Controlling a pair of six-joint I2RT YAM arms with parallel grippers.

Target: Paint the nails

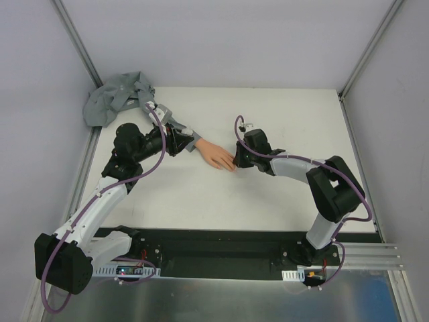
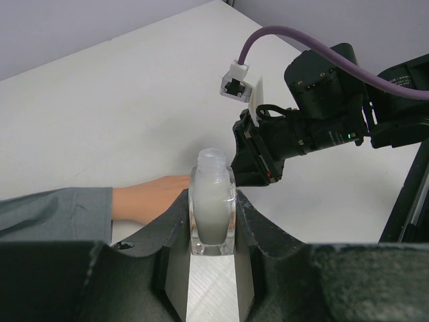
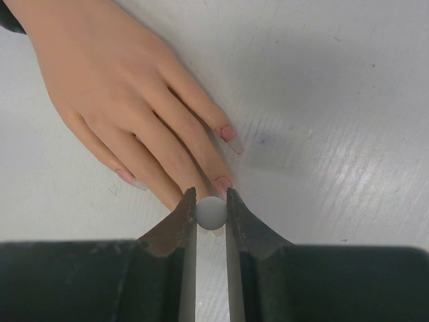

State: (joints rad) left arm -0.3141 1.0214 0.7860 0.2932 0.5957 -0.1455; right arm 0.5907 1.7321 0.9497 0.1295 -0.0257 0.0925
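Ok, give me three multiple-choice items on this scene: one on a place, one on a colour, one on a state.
1. Where is the right gripper?
A. at the fingertips of the mannequin hand
B. at the hand's wrist
C. beside its own base

2. What colour is the sleeve?
A. red
B. grey
C. yellow

3. What is the left gripper doing?
A. open and empty
B. shut on nothing
C. shut on a small bottle

Answers:
1 A: its jaws, shut on a small round knob, sit right at the fingertips.
2 B: the fabric is grey in both views that show it.
3 C: the bottle is clamped between its jaws.
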